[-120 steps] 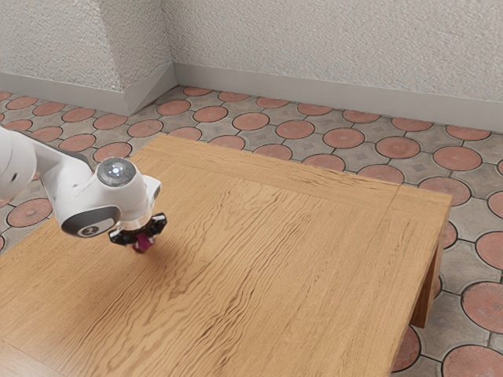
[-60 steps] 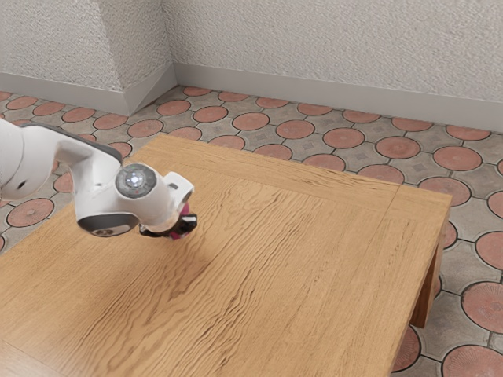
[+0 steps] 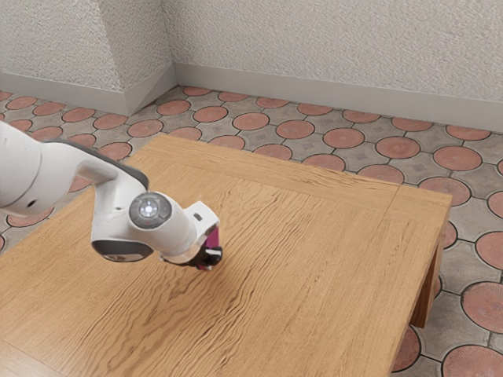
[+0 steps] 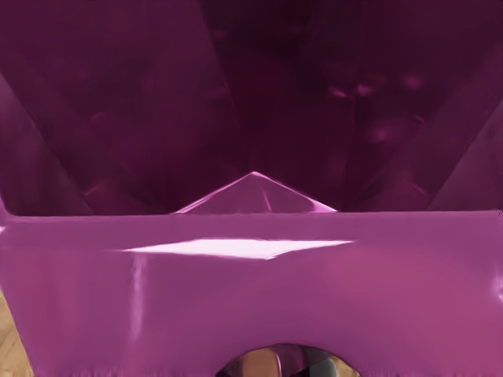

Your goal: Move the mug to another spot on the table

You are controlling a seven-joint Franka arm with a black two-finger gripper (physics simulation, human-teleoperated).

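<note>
Item: magenta mug (image 3: 213,238), left of centre in the exterior view, clamped between the fingers of the black gripper (image 3: 207,257), at or just above the wooden table (image 3: 330,236), apparently held for transfer to a fresh spot

I count 1 magenta mug (image 3: 214,235), 1 wooden table (image 3: 338,243), 1 white arm (image 3: 94,188), 1 black gripper (image 3: 207,259) on it.

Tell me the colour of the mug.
The mug is a glossy magenta-purple, best seen in the wrist view.
</note>
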